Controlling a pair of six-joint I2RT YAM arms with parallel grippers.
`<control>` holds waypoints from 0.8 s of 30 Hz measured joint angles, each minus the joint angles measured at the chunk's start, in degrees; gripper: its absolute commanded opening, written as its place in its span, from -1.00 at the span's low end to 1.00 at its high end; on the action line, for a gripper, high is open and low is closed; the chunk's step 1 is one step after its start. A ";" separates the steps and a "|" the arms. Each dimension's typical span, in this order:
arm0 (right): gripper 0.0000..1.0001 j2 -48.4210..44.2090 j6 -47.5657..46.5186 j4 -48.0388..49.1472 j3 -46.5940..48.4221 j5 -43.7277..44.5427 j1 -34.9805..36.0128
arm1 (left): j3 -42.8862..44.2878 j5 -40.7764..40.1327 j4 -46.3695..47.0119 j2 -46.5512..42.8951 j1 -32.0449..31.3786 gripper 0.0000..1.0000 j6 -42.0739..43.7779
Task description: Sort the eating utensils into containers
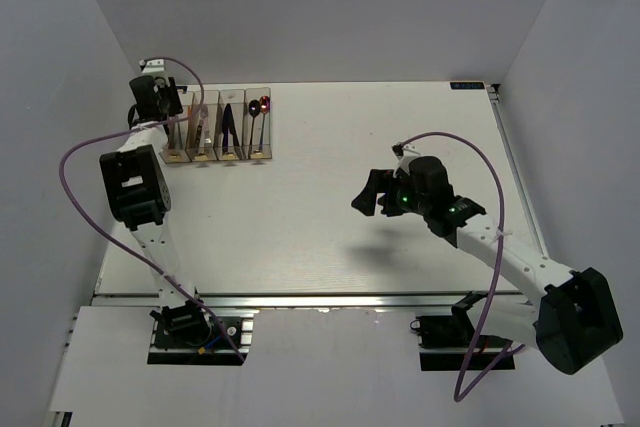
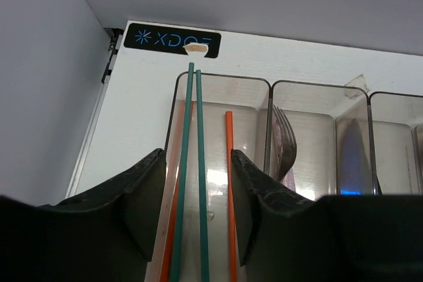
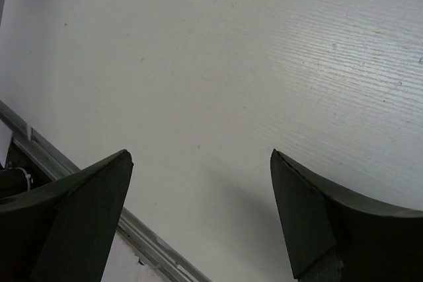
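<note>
Now the left tool (image 2: 197, 183) hangs just over the end bin (image 2: 218, 76) of the containers (image 1: 218, 127), its two fingers apart and holding nothing. Just below, between those fingers, two green chopsticks (image 2: 201, 163) lie in the bin, with an orange chopstick (image 2: 229, 183) on each side. They all point straight away from the tool, along the bin. One bin to the tool's right rests a silver fork (image 2: 283, 143). Far off, the right tool (image 3: 200, 156) is wide open over the table (image 3: 264, 64), holding nothing. The left arm is much nearer, so it probably should lift straight up.
</note>
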 measured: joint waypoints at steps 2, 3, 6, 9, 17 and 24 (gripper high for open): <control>0.79 0.42 0.02 0.15 0.00 0.00 0.00 | 0.98 0.63 -0.09 0.81 0.00 0.01 -0.11; 0.79 0.63 0.00 0.33 0.00 0.00 0.00 | 1.40 1.07 -0.28 1.22 0.00 -0.04 -0.15; 0.79 1.62 0.04 0.74 0.00 0.00 0.00 | 3.39 2.25 -0.94 3.43 0.00 -0.14 -0.28; 0.79 2.71 0.35 0.94 0.00 -0.04 0.00 | 5.11 2.97 -1.95 6.16 0.00 -0.16 -0.42; 0.79 3.19 0.66 1.03 0.00 -0.17 0.00 | 5.31 2.80 -4.07 8.83 0.35 -0.16 -0.46; 0.79 3.48 0.83 1.05 0.00 -0.44 0.00 | 5.46 2.91 -4.11 8.74 0.74 -0.03 -0.52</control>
